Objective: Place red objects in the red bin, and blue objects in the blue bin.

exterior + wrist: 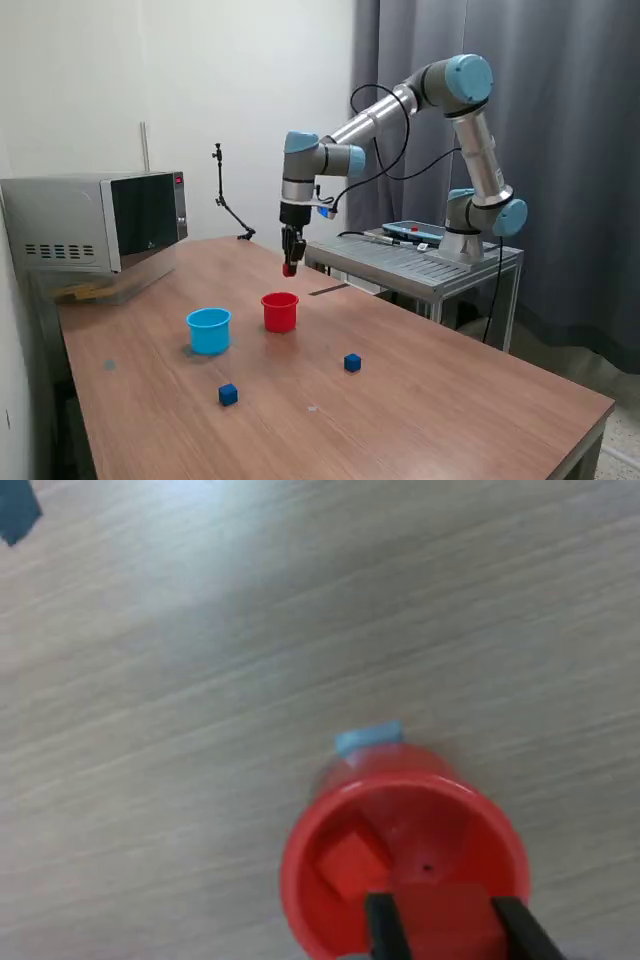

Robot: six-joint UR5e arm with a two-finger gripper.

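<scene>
Your gripper (290, 268) hangs above the red cup (280, 311), a clear gap over its rim, because this is the drop position: in the wrist view the cup's mouth sits right beneath the fingers (385, 932), so whatever is let go should fall inside. The fingers are closed to about a cube's width and pinch a red cube (448, 920) between them; it shows as the red spot at the fingertips in the exterior view. A second red cube (350, 865) already lies on the cup's floor, so by my reading this is the last red one. The blue cup (209, 330) stands just beside the red cup, on the exterior view's left, and looks empty from here, though its floor is not fully visible. The two blue cubes wait on the table (450, 400), nearer the camera: one (228, 394) in front of the blue cup, the other (352, 362) off to the exterior view's right, well apart from both cups.
</scene>
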